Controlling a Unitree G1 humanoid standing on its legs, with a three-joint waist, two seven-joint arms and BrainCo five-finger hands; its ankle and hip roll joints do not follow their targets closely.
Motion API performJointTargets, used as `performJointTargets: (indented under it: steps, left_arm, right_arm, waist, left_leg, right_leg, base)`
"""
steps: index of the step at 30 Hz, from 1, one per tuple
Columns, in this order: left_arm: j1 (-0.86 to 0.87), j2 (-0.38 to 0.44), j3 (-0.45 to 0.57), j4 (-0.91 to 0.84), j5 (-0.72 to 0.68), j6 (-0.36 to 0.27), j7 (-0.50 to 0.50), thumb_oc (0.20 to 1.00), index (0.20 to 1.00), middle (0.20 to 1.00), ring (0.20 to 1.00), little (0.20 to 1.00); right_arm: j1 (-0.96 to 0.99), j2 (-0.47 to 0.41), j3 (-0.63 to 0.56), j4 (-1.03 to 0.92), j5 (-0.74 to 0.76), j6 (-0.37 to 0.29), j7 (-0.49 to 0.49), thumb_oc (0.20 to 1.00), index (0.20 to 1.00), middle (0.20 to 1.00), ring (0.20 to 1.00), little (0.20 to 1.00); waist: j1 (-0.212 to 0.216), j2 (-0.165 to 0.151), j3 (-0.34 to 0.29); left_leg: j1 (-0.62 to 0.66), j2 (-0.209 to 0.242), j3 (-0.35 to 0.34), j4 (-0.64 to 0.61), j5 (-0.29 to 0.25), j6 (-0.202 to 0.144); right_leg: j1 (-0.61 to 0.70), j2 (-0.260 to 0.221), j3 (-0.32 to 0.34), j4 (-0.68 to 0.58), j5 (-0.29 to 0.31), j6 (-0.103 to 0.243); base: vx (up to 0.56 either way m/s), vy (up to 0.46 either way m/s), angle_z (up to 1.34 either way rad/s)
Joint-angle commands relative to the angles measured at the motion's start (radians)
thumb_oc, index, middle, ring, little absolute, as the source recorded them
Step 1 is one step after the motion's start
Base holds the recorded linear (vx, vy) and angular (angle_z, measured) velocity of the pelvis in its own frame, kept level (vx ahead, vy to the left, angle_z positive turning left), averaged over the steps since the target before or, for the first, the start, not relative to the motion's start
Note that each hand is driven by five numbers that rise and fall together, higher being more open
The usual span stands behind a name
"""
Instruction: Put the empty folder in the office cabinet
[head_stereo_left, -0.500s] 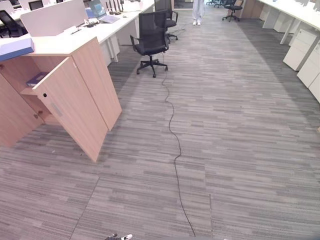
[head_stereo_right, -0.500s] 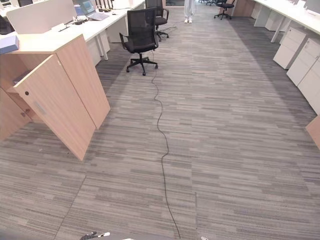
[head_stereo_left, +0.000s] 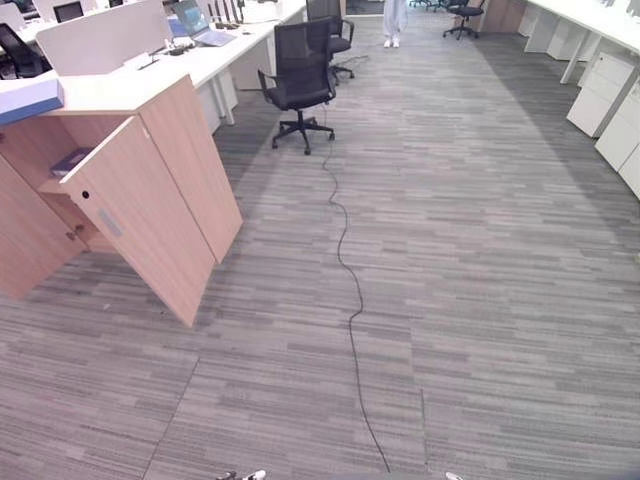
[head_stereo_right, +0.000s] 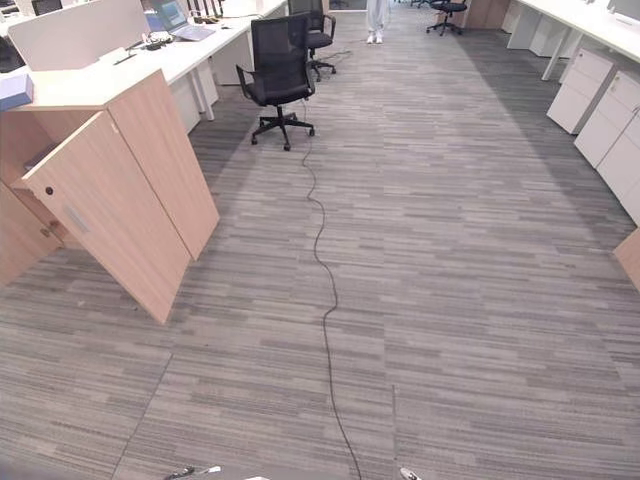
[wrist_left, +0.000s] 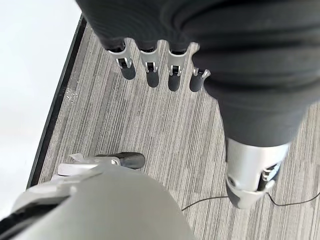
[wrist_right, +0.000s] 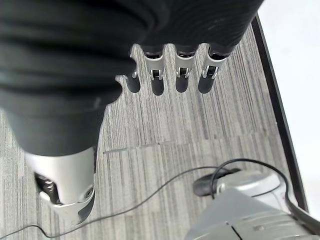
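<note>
Wood cabinet (head_stereo_left: 150, 190): one, door (head_stereo_left: 140, 225) open
Office chairs: three, nearest (head_stereo_left: 298, 75)
Left hand (wrist_left: 160, 70): fingers straight, empty
Right hand (wrist_right: 170, 70): fingers straight, empty

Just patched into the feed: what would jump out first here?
The wooden office cabinet at the left, one door swung wide open with a dark folder on its shelf. Behind it, a black swivel chair stands by the desks. Both hands hang empty over the carpet.
</note>
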Motion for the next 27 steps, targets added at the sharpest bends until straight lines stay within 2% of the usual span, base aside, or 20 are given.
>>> performJointTargets:
  steps: [1,11,27]
  left_arm:
    - [-0.041,-0.032,0.021,0.046,-0.013,-0.008,-0.009,1.000,1.000,1.000,1.000,1.000]
    - [-0.050,-0.024,-0.031,0.043,0.092,-0.020,0.036,1.000,1.000,1.000,1.000,1.000]
    - [-0.054,-0.024,-0.047,0.044,0.125,-0.025,0.065,1.000,1.000,1.000,1.000,1.000]
  right_arm:
    - [-0.037,-0.017,0.008,0.045,-0.007,0.007,0.004,1.000,1.000,1.000,1.000,1.000]
    - [-0.048,-0.017,0.021,0.050,-0.013,0.004,-0.003,1.000,1.000,1.000,1.000,1.000]
    - [-0.057,-0.021,0.037,0.054,-0.038,0.005,-0.012,1.000,1.000,1.000,1.000,1.000]
  waist:
    - [0.002,-0.014,-0.012]
    - [0.004,-0.014,-0.012]
    - [0.012,-0.015,-0.003]
  left_leg:
    - [0.008,-0.006,-0.122,-0.008,-0.064,-0.006]
    - [0.012,-0.008,-0.125,-0.008,-0.065,-0.006]
    - [0.015,-0.006,-0.132,-0.008,-0.065,-0.008]
  right_leg:
    - [-0.017,-0.019,0.014,-0.001,0.013,0.064]
    - [-0.014,-0.020,0.008,0.001,0.009,0.064]
    - [-0.009,-0.021,-0.010,-0.002,0.009,0.063]
  base:
    - [0.00,0.000,0.00]
    - [0.00,0.000,0.00]
    - [0.00,-0.004,0.01]
